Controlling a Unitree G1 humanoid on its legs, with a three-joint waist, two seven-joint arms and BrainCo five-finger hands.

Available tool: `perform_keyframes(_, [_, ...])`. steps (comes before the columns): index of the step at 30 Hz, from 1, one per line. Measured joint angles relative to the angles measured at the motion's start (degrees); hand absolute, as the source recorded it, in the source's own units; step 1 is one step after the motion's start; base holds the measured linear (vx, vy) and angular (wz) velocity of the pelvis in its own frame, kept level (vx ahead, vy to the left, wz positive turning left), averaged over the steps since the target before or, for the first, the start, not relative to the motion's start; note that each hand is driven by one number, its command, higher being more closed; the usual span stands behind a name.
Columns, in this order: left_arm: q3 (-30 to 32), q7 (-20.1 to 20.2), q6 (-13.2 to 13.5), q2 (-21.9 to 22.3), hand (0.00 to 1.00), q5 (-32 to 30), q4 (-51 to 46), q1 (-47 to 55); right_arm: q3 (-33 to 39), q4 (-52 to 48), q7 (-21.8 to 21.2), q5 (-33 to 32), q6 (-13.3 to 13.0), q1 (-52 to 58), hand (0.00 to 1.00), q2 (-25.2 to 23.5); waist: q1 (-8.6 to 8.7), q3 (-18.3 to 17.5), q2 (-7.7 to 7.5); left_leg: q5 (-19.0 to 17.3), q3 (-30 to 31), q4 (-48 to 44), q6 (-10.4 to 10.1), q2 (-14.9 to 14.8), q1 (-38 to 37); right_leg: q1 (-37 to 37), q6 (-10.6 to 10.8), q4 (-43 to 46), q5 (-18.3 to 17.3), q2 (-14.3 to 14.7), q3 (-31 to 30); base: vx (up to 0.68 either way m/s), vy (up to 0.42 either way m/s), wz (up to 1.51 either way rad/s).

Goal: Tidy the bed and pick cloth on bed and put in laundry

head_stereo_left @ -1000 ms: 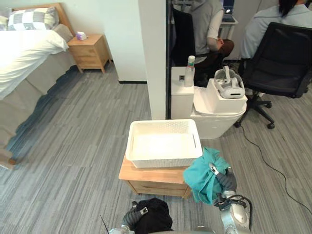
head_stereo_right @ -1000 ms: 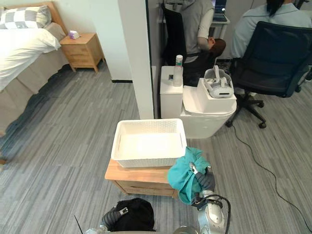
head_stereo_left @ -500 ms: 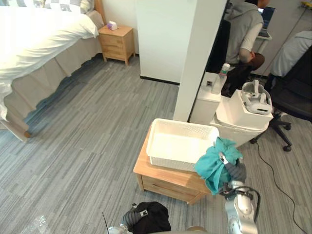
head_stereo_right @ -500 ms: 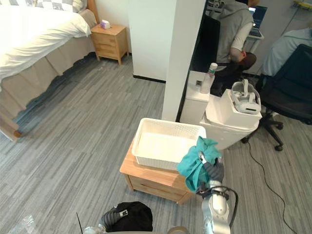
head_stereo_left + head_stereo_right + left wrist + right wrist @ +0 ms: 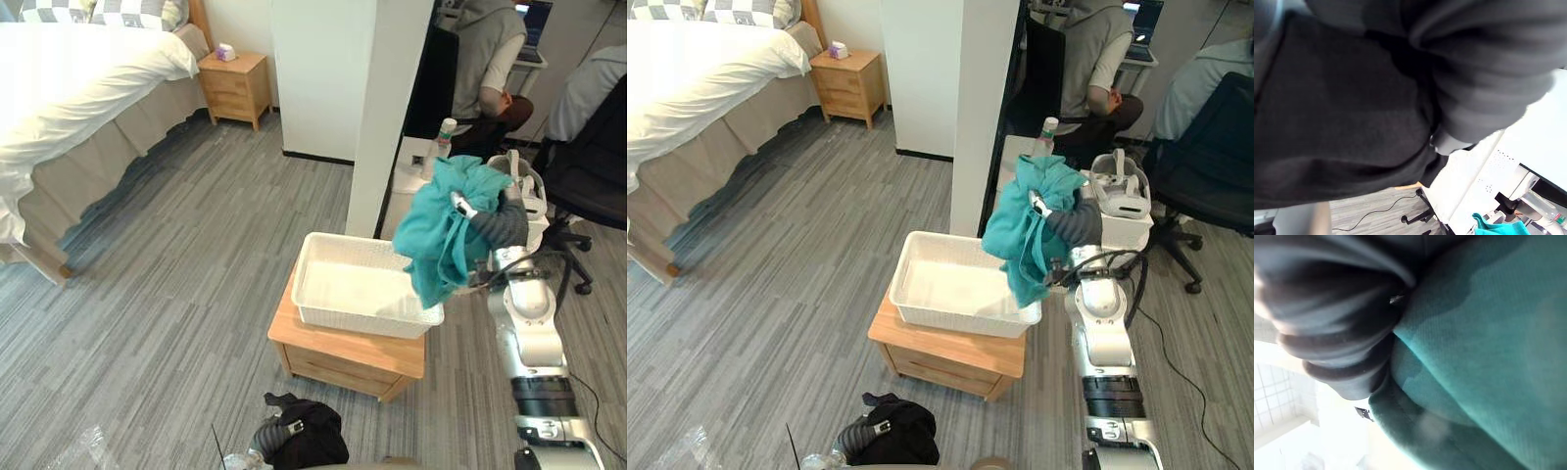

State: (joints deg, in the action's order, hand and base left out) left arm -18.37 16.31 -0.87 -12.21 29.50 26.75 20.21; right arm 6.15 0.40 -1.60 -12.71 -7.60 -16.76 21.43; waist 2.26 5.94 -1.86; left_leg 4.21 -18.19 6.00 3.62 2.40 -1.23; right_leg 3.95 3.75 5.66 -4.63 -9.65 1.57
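Teal cloth (image 5: 436, 235) bunched, drooping; R hand (image 5: 495, 223) grips

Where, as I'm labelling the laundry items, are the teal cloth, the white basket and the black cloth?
teal cloth (image 5: 436, 235), left eye view, middle of the hanging bundle.
white basket (image 5: 358, 321), left eye view, its near wall.
black cloth (image 5: 318, 441), left eye view, middle of the bundle.

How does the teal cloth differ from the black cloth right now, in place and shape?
The teal cloth hangs high from the right hand, above the white basket's right end; the black cloth is low at the left hand, in front of the wooden stand. The teal cloth hangs long; the black cloth is bunched. Both are off the bed.
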Motion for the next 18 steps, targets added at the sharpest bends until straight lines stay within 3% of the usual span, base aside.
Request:
perform_keyframes(2, [1.1, 0.0, 0.0, 0.3, 1.00, 0.0, 0.8, 0.0, -0.4, 0.0, 0.0, 0.8, 3.0, -1.3, 1.00, 0.6, 0.04, 0.0, 0.20, 0.5, -0.3, 0.0, -0.7, -0.8, 1.3, -1.3, 0.0, 0.0, 0.0, 0.4, 0.2, -0.06, -0.080, 0.00])
perform_keyframes(4, [1.2, 0.0, 0.0, 0.2, 1.00, 0.1, 0.8, -0.5, -0.6, 0.1, -0.1, 1.6, 4.1, -2.7, 1.00, 1.6, 0.01, 0.5, 0.79, 1.2, -1.0, 0.0, -0.8, -1.4, 2.9, -2.9, 1.0, 0.0, 0.6, 0.6, 0.5, -0.09, -0.062, -0.01])
perform_keyframes(9, [1.8, -0.5, 0.1, 0.5, 1.00, 2.5, -1.9, -5.9, -0.6, 2.5, 0.0, 2.2, 4.5, -12.4, 1.00, 6.3, 0.40, 8.4, 5.09, 1.9, -3.3, 0.0, -1.5, -2.5, 8.8, -9.4, 1.6, 1.4, 2.3, 0.9, 2.2, -0.13, -0.029, 0.16])
perform_keyframes(12, [2.6, -1.7, 0.3, 0.7, 1.00, 4.2, -6.6, -6.9, -1.5, 6.1, 0.0, 3.1, 5.9, -18.6, 1.00, 7.6, 0.30, 12.8, 6.80, 3.5, -4.3, -0.1, -1.2, -3.1, 11.6, -12.6, 1.5, 2.9, 2.6, 1.3, 3.0, -0.15, -0.023, 0.15])
perform_keyframes(14, [2.8, -2.8, 0.5, 0.7, 1.00, 5.1, -9.6, -8.5, -4.1, 10.3, 0.0, 4.4, 6.9, -24.2, 1.00, 9.4, -0.14, 16.5, 7.86, 4.6, -4.5, -0.1, -1.3, -3.4, 13.8, -14.8, 1.4, 3.4, 3.3, 1.5, 3.4, -0.11, -0.012, 0.08])
perform_keyframes(18, [2.5, -4.5, 0.5, 1.2, 1.00, 7.1, -12.6, -10.5, -7.0, 17.8, 0.1, 5.8, 8.3, -30.0, 1.00, 11.0, -2.33, 18.2, 10.31, 6.7, -3.8, -0.4, -1.8, -3.4, 17.4, -18.2, 1.6, 4.2, 3.7, 1.3, 4.5, -0.05, 0.018, 0.10])
